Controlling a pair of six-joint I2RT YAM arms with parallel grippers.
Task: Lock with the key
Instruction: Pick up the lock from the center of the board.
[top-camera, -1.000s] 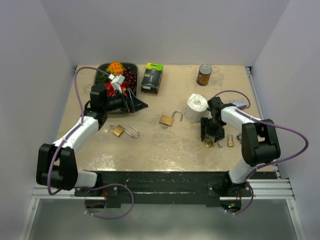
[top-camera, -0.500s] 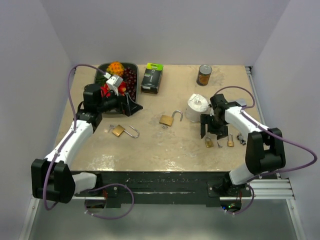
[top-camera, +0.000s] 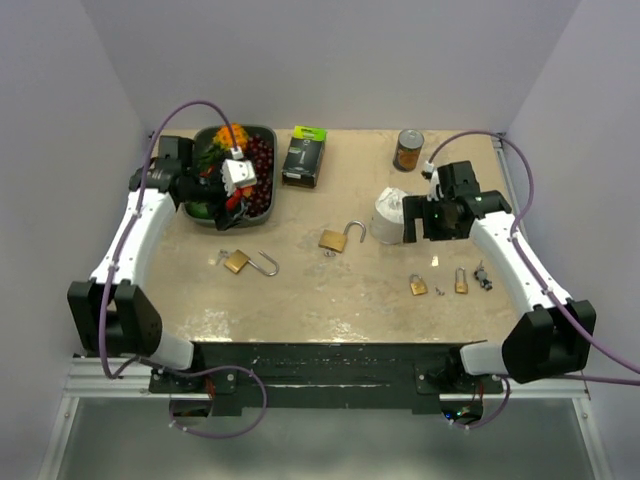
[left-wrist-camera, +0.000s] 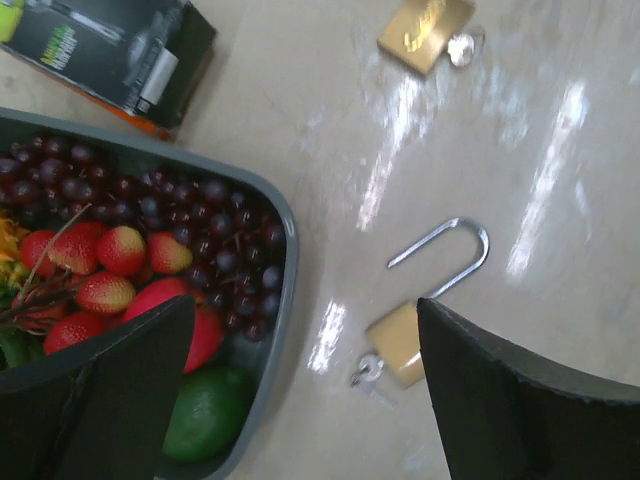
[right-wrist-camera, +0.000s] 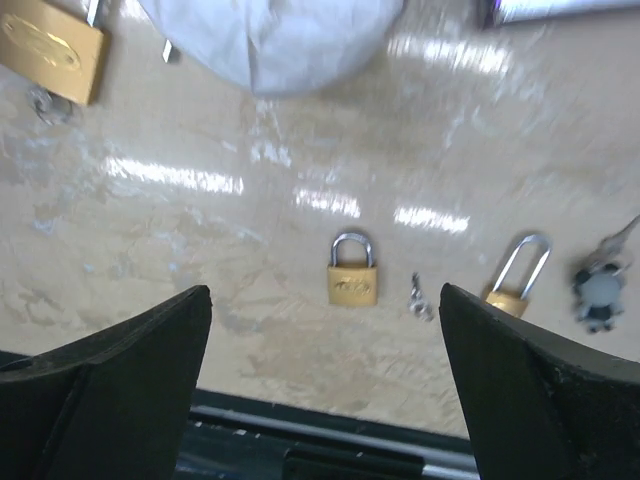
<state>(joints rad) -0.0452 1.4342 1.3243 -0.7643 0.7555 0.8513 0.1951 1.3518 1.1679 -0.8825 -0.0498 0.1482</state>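
Well, the right hand (top-camera: 423, 222) hangs wide open and empty just beside the soft white paper roll (top-camera: 390, 213). A small shiny gold lock (right-wrist-camera: 352, 281), shut, lies flat on the smooth tan counter (top-camera: 330, 292) near the roll, with a tiny silver key (right-wrist-camera: 419, 297) just beside it. The left hand (left-wrist-camera: 310, 395), wide open and empty too, is well apart from the roll.

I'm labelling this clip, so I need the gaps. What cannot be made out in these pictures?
Left wrist: key at the open padlock, blurred; black box cut by the top edge.
Right wrist: paper roll cut by the top edge; small key blurred.
Top external: key bunch too small to read.
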